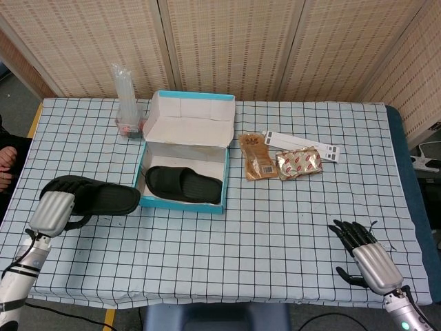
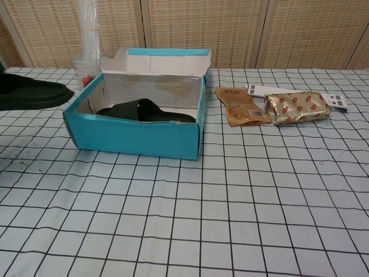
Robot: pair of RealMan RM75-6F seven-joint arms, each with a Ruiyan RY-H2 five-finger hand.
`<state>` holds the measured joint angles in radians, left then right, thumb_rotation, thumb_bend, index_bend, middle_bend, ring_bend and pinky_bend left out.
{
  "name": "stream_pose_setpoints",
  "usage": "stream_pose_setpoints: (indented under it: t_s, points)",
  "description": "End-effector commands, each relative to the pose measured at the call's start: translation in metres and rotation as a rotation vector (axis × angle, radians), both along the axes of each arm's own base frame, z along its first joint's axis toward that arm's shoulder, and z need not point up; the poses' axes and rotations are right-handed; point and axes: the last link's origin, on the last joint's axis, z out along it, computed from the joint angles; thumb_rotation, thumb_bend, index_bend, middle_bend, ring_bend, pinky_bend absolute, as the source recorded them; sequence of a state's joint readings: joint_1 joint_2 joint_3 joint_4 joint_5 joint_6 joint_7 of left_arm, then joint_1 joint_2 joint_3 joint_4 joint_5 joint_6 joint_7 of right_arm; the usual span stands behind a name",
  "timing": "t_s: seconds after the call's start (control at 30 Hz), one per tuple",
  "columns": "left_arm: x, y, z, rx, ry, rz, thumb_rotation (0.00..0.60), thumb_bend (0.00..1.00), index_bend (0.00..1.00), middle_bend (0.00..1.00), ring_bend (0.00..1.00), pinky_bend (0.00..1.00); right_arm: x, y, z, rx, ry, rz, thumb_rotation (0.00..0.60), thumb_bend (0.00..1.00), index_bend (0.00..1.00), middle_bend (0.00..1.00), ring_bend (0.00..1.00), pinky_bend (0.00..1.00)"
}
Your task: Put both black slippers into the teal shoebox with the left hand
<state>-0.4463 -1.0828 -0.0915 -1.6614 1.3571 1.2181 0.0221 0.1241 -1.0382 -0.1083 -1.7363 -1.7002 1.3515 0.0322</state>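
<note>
The teal shoebox (image 1: pixel 211 207) (image 2: pixel 132 135) stands open on the checked tablecloth with one black slipper (image 1: pixel 183 184) (image 2: pixel 141 109) lying inside it. My left hand (image 1: pixel 52 212) grips the toe end of the second black slipper (image 1: pixel 93 196) (image 2: pixel 31 92) and holds it raised off the table, left of the box, its heel pointing toward the box. The chest view shows only the slipper, not the hand. My right hand (image 1: pixel 368 258) hovers above the near right corner of the table, fingers apart, holding nothing.
A clear plastic bag (image 2: pixel 86 57) with a small red item (image 1: pixel 127 103) stands behind the box's left corner. A brown snack packet (image 1: pixel 258 157) (image 2: pixel 241 105), a red-patterned foil packet (image 1: pixel 298 164) (image 2: pixel 297 107) and a white strip (image 1: pixel 303 145) lie right of the box.
</note>
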Motion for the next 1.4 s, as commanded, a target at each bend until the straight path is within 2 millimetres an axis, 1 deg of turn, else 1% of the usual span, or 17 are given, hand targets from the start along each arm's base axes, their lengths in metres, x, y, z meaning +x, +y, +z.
stream_pose_setpoints:
  t_s: [0.03, 0.1, 0.23, 0.33, 0.47, 0.63, 0.73, 0.87, 0.97, 1.07, 1.2, 1.3, 1.4]
  points:
    - [0.038, 0.019, 0.004, -0.030, -0.105, -0.063, 0.600, 0.40, 0.53, 0.64, 0.50, 0.44, 0.000, 0.000, 0.000, 0.002, -0.002, 0.001, 0.600, 0.22, 0.00, 0.00, 0.00, 0.00]
    - [0.060, 0.032, 0.000, -0.071, -0.145, -0.096, 0.600, 0.40, 0.53, 0.64, 0.51, 0.45, 0.000, 0.000, 0.000, 0.003, -0.003, 0.000, 0.600, 0.22, 0.00, 0.00, 0.00, 0.00]
    - [0.098, 0.056, -0.013, -0.155, -0.208, -0.130, 0.600, 0.40, 0.53, 0.64, 0.51, 0.45, 0.000, 0.000, 0.001, 0.003, -0.007, 0.000, 0.600, 0.22, 0.00, 0.00, 0.00, 0.00]
    - [0.119, 0.073, -0.028, -0.210, -0.226, -0.134, 0.600, 0.40, 0.53, 0.65, 0.51, 0.45, -0.001, -0.001, 0.002, 0.003, -0.009, -0.004, 0.600, 0.22, 0.00, 0.00, 0.00, 0.00]
    - [0.141, 0.097, -0.049, -0.266, -0.234, -0.121, 0.600, 0.40, 0.52, 0.64, 0.51, 0.45, -0.002, -0.002, 0.001, 0.008, -0.008, -0.009, 0.600, 0.22, 0.00, 0.00, 0.00, 0.00]
    - [0.158, 0.122, -0.066, -0.274, -0.249, -0.116, 0.600, 0.40, 0.53, 0.65, 0.51, 0.45, -0.003, -0.003, -0.001, 0.016, -0.006, -0.014, 0.600, 0.22, 0.00, 0.00, 0.00, 0.00]
    - [0.163, 0.132, -0.074, -0.270, -0.229, -0.127, 0.600, 0.41, 0.54, 0.65, 0.51, 0.46, -0.004, -0.003, 0.000, 0.010, -0.006, -0.018, 0.600, 0.22, 0.00, 0.00, 0.00, 0.00]
    - [0.171, 0.140, -0.082, -0.264, -0.224, -0.158, 0.600, 0.44, 0.54, 0.65, 0.51, 0.45, -0.005, -0.004, -0.001, 0.010, -0.003, -0.023, 0.600, 0.22, 0.00, 0.00, 0.00, 0.00]
    - [0.176, 0.146, -0.088, -0.277, -0.232, -0.188, 0.600, 0.48, 0.56, 0.65, 0.49, 0.42, -0.005, -0.005, -0.001, 0.009, 0.002, -0.026, 0.600, 0.22, 0.00, 0.00, 0.00, 0.00]
    - [0.178, 0.151, -0.094, -0.306, -0.242, -0.213, 0.600, 0.52, 0.58, 0.65, 0.45, 0.39, -0.006, -0.005, -0.001, 0.002, 0.006, -0.031, 0.600, 0.22, 0.00, 0.00, 0.00, 0.00]
    - [0.175, 0.160, -0.103, -0.332, -0.252, -0.247, 0.600, 0.56, 0.59, 0.64, 0.39, 0.37, -0.006, -0.005, -0.001, -0.006, 0.010, -0.035, 0.600, 0.22, 0.00, 0.00, 0.00, 0.00]
    - [0.168, 0.168, -0.112, -0.352, -0.264, -0.254, 0.600, 0.58, 0.60, 0.64, 0.36, 0.37, -0.006, -0.005, -0.001, -0.007, 0.015, -0.038, 0.600, 0.22, 0.00, 0.00, 0.00, 0.00]
    - [0.162, 0.176, -0.117, -0.348, -0.237, -0.273, 0.600, 0.59, 0.61, 0.64, 0.33, 0.36, -0.007, -0.006, -0.002, -0.008, 0.021, -0.043, 0.600, 0.22, 0.00, 0.00, 0.00, 0.00]
